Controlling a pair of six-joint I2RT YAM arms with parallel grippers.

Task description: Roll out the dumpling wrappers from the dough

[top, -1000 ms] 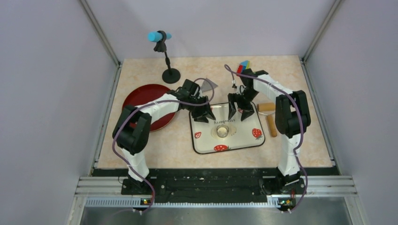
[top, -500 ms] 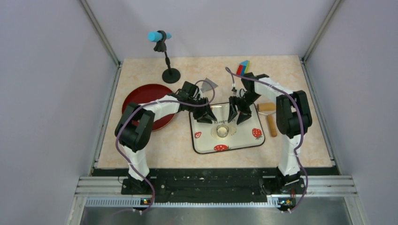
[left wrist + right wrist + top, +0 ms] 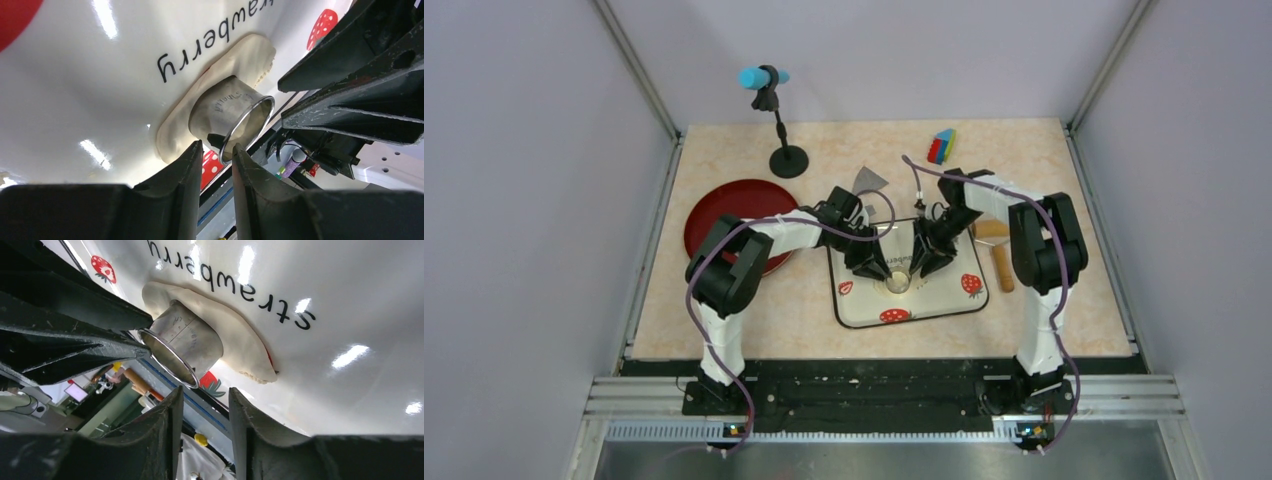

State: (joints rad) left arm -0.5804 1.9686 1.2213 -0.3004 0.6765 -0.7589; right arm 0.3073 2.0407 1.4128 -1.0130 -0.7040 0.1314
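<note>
Left wrist view: the dough [image 3: 245, 52] lies rolled into a flat oval on the strawberry tray [image 3: 75, 75], with the ring cutter [image 3: 220, 107] standing on it. The left tool [image 3: 216, 148], jaws narrowly parted, sits at the cutter's rim and grasps nothing. The right tool [image 3: 202, 390], also parted and empty, faces the cutter's other side. Rolling looks done; no dumpling wrappers are cut free yet.

Black lettering "strawberry" on the white tray [image 3: 350, 280] — faint engraving on the metal ring [image 3: 220, 107], illegible
</note>
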